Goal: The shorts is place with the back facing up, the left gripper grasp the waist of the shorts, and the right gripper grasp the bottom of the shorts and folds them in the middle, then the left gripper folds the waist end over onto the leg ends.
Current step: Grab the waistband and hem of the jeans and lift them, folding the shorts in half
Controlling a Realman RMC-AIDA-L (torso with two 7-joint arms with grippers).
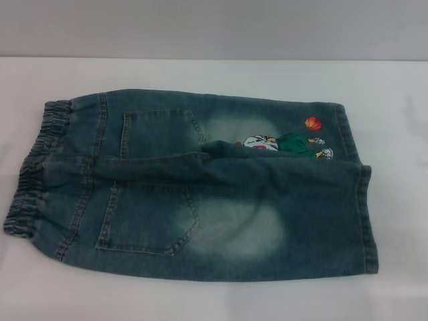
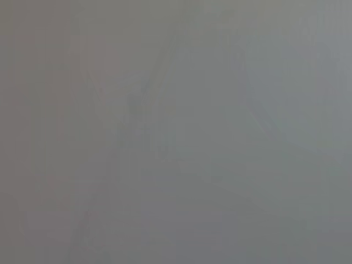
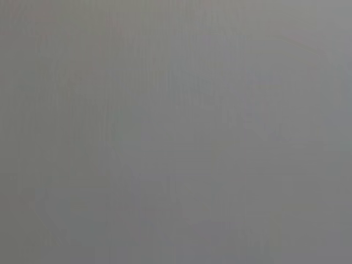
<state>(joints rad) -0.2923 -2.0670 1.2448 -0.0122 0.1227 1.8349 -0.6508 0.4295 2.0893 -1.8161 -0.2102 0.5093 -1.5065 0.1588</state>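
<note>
We log the shorts (image 1: 200, 194) flat on the white table (image 1: 394, 87), back up: faded denim, two patch pockets, bleached patches. Long axis runs left-right; puckered waist (image 1: 37, 170) left, straight-hemmed leg ends (image 1: 361, 194) right, near the cartoon print (image 1: 284, 144). Neither gripper visible; we cannot tell finger state.

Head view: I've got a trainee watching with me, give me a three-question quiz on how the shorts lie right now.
1. True or false: a claw is gripping the shorts.
2. Which end lies on the robot's left? A) the waist B) the leg ends
3. Fill in: the cartoon print sits near the ____ ends.

Key: 1 false, no claw shows in any view; 2 A; 3 leg.
</note>
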